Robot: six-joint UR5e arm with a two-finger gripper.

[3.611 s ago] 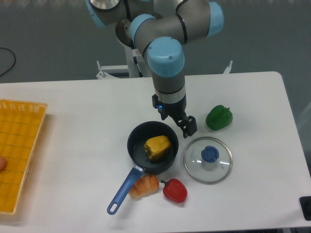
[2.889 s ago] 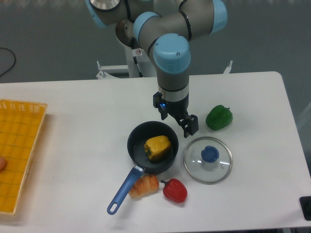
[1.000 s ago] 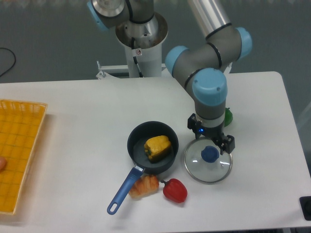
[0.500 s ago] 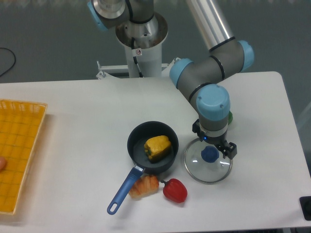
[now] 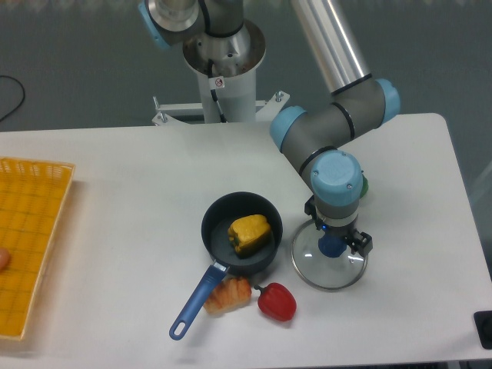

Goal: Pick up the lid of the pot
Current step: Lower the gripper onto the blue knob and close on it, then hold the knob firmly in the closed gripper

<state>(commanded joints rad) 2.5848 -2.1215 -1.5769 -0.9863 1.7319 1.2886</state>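
1. One claw (image 5: 336, 225) is hovering over the pot lid (image 5: 322, 275), its two fingers standing apart above the blue knob (image 5: 330, 248).
2. The lid is lying flat on the desk (image 5: 115, 231).
3. A black pan (image 5: 217, 240) is sitting just beside the lid, holding a yellow object (image 5: 248, 233).
4. A red object (image 5: 277, 303) is resting near the lid.

The arm (image 5: 338, 165) is built from smooth, rounded grey sections, with thick, stubby cylinders for joints. A pale blue cap (image 5: 156, 29) edges the joint toward the upper left of the view, and a narrow dark band (image 5: 203, 15) runs beside it. The hand (image 5: 338, 226) has two slim fingers (image 5: 310, 206) ending in dark, blocky tips. Finer markings and screws are too small to make out.
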